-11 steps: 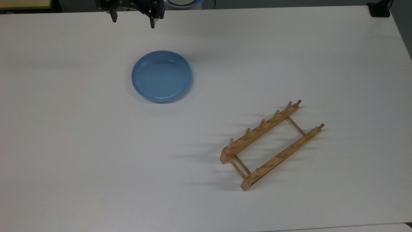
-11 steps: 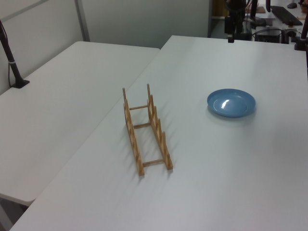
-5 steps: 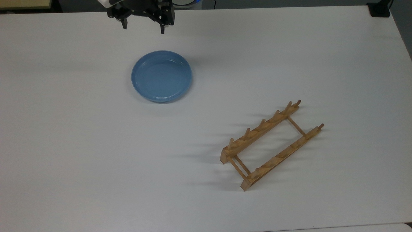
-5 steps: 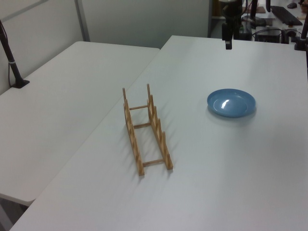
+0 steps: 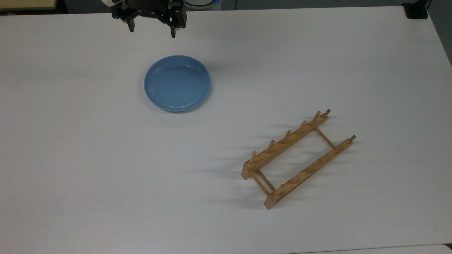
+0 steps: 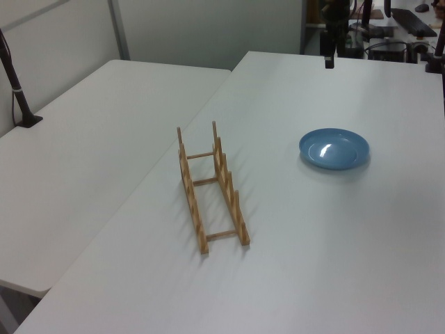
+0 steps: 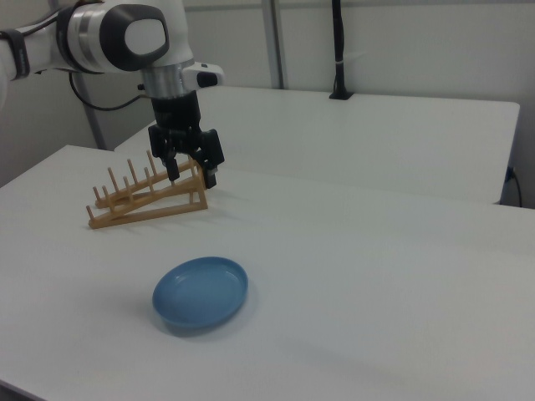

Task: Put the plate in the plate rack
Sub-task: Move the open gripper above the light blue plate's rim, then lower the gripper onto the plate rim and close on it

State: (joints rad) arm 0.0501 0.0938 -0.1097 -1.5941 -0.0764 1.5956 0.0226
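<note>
Presently on the table (image 5: 317, 53):
Plate (image 5: 177, 83): round, glossy light blue, raised rim; lies flat and right way up on the white tabletop; a bright highlight sits on its inner surface in the left view (image 6: 334, 148); free of any contact.
Plate rack (image 5: 298, 157): light wood, two parallel rails with upright pegs, joined by thin cross dowels; stands on the table well apart from the plate, toward the top view's lower right; no plate in it. In the right view (image 7: 149, 198) it stands beyond the plate, partly behind the gripper.
Gripper (image 5: 152, 30): black, two fingers pointing down, spread wide with a clear gap between them; holds nothing. It hangs in the air above the table's far edge, up and slightly to the top view's left of the plate, not touching it. In the right view (image 7: 191, 175) it sits above the plate's level, in front of the rack.
Arm (image 7: 117, 38): white casing with dark joints, reaching in from the right view's upper left.
Markings: no brand, label or writing can be read on the plate, rack or arm.
Neighbouring table (image 6: 90, 132): white, set against the working table on the left view's left; a black post (image 6: 17, 87) stands on it.
</note>
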